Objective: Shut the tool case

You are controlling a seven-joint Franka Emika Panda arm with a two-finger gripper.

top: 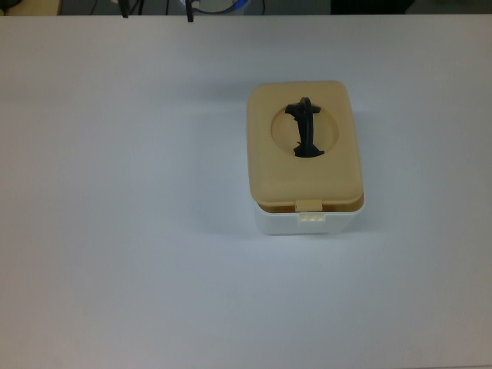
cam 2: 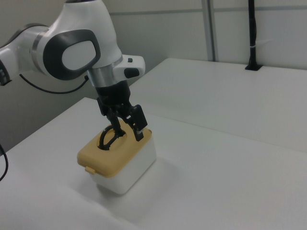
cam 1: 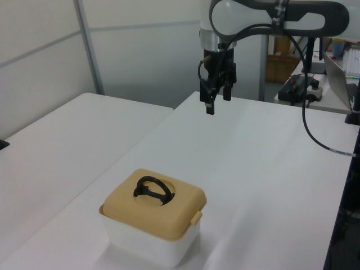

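Note:
The tool case is a white box on the white table, right of centre in the top view. Its tan lid lies down over the box, with a black handle standing in the round recess. A tan latch tab hangs at the lid's front edge above the white catch. The case also shows in the left view and in the right view. My gripper hangs high above the table, well beyond the case in the left view, open and empty. In the right view the gripper overlaps the lid.
A second white table adjoins on the left view's left. A laptop, cables and a cluttered bench stand at the left view's right. A black post rises at the far table edge in the right view.

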